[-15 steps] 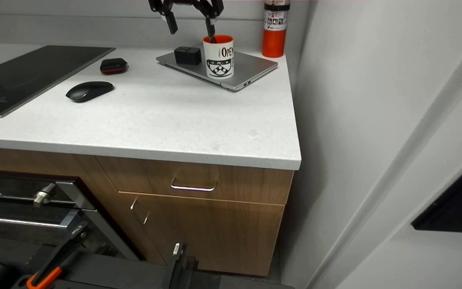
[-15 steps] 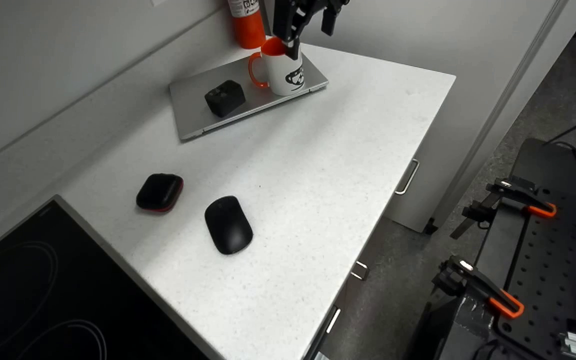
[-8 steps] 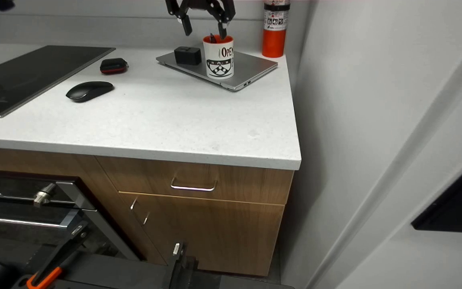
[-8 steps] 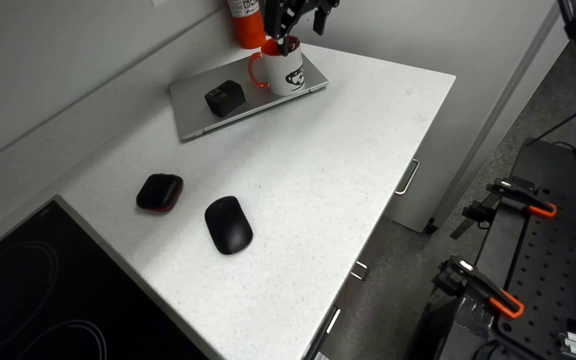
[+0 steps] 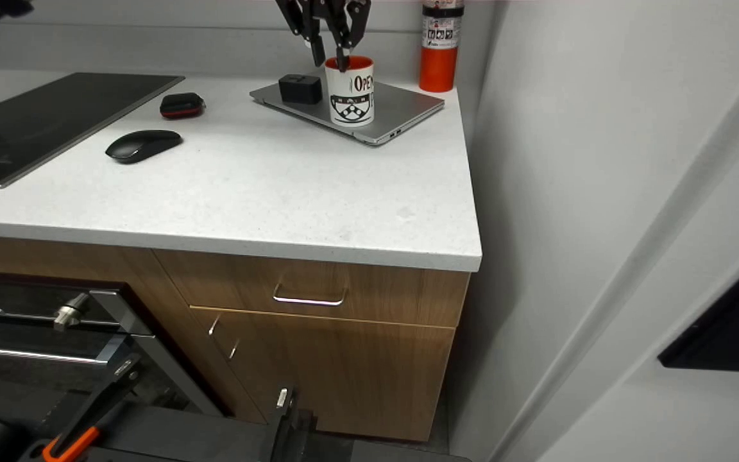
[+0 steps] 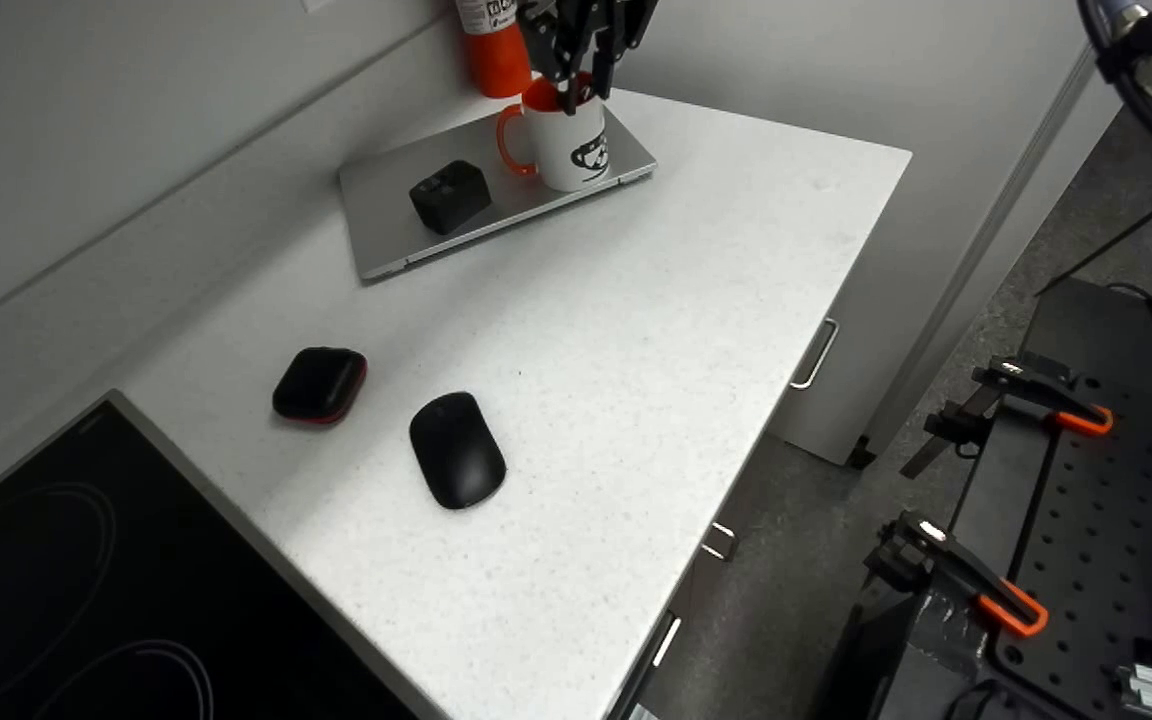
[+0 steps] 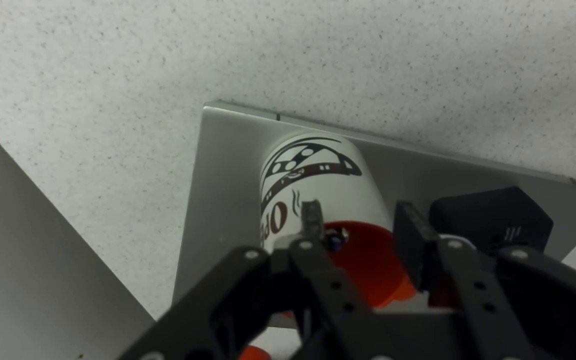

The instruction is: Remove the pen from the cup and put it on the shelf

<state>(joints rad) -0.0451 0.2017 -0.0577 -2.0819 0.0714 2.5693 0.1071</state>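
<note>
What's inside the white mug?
The wrist view shows the end of a pen inside the mug, near its rim; its wall hides the pen's lower part and the mug's bottom.

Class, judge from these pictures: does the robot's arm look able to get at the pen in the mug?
Probably yes: in the wrist view, the pen appears inside the lidless mug, between the open jaws, though close to one; their exact depth is unclear.

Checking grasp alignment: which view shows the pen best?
Wrist view: it looks into the mug, where a small glinting bit of the pen shows. In both exterior views the pincer partly hides the mug's mouth; I can't make the pen out clearly.
</note>
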